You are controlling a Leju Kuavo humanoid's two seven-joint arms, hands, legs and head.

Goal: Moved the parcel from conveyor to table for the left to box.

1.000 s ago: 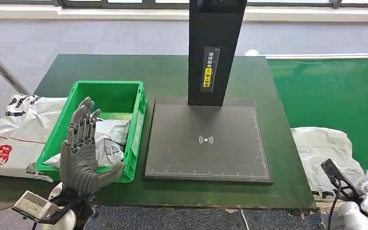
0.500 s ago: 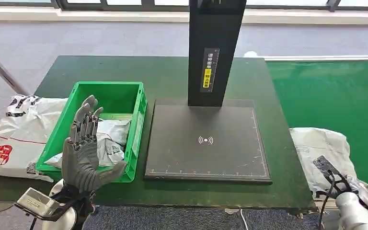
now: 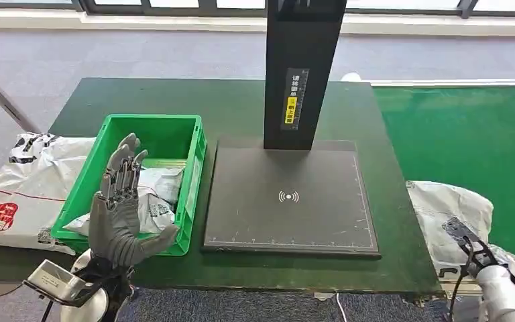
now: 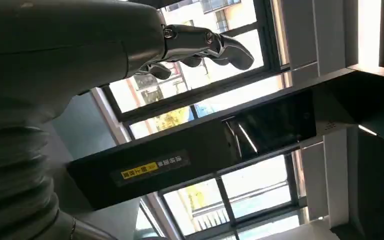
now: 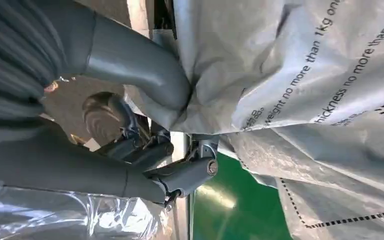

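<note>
At the near right edge the right hand (image 5: pixel 145 145) has come down onto the grey parcel (image 3: pixel 452 211) on the conveyor (image 3: pixel 469 127), thumb pressed into its wrapping; a full grip is likely next. The left hand (image 3: pixel 121 208) stays raised, fingers spread and empty, before the green bin (image 3: pixel 167 127) on the surface (image 3: pixel 235 100).

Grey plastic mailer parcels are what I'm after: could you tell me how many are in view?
3: one grey plastic mailer parcel in the green plastic crate, one left of it, one on the conveyor's edge at the right hand. The crate may hide more.
</note>
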